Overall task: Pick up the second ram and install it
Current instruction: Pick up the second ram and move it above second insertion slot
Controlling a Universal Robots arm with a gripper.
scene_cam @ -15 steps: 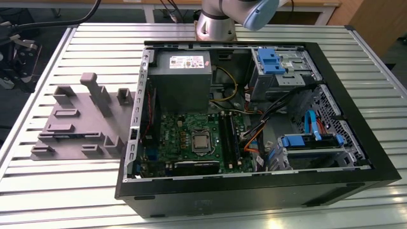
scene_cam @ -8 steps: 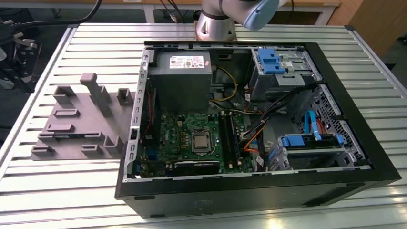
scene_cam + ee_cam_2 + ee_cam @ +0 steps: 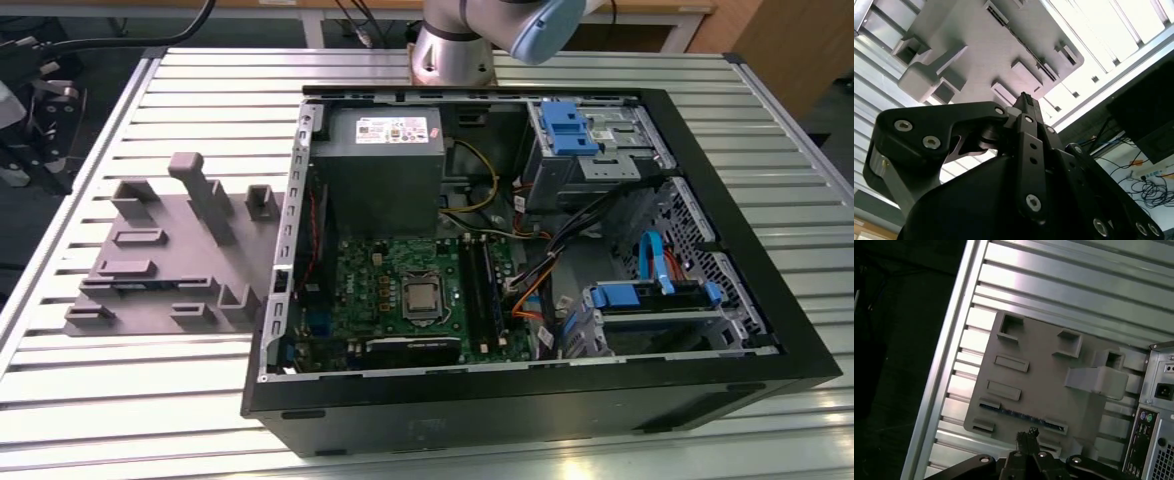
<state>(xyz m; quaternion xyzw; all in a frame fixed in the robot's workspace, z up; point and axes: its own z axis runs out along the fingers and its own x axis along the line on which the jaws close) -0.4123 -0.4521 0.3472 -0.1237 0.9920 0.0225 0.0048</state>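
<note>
— Slatted aluminium bench [image 3: 134,395], exterior view: your arm [image 3: 454,45] rises at the far edge, behind an open black computer case [image 3: 534,405] lying on its side with the motherboard [image 3: 367,275] face up.

— To the exterior view's left of that case, operator, you have the grey fixture tray [image 3: 180,265] flat on the slats. The second ram [image 3: 127,284] shows in it as a thin dark line, toward the end of the tray nearer the camera.

— Second wrist view: your pincer [image 3: 1024,98] stands in the foreground, black links folded inward, fingertips brought together with nothing gripped.

— Beyond it you see the tray [image 3: 979,50] with its blocks and pockets, resting on bright slats and well apart from the tips.

— First wrist view: the tray [image 3: 1044,385] lies between the bench's outer rail and the case's rear panel [image 3: 1149,425], where you can make out the ports.

— The ram [image 3: 1021,415] stands on edge in a long slot between two small end blocks, a dark strip with bluish flecks. Your pincer [image 3: 1027,432], narrow and closed on itself, hangs above the tray; its tips line up just short of the stick, clear of it.
</note>
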